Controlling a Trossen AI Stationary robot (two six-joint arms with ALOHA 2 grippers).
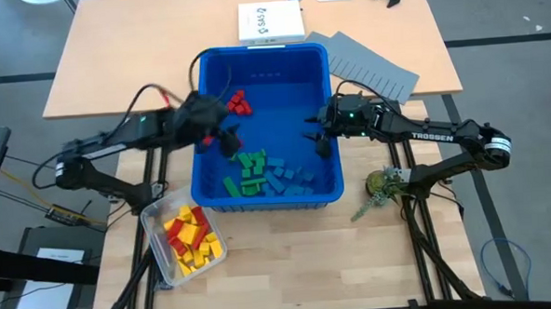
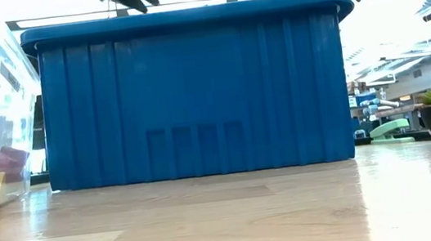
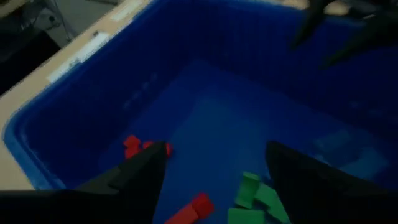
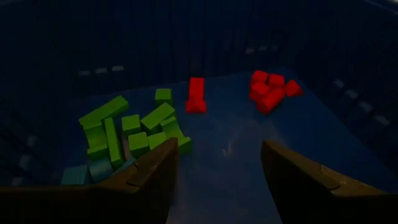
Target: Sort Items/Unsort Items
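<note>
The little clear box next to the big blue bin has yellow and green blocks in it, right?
Not quite. The small clear box beside the big blue bin holds yellow and red blocks, not green ones. The high view shows this. The green blocks lie inside the bin.

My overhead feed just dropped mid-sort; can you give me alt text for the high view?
A large blue plastic bin sits mid-table, holding red blocks, green blocks and blue blocks. The left gripper and right gripper hang open above it, holding nothing. A clear plastic tub of yellow and red blocks stands beside the bin's near left corner.
</note>
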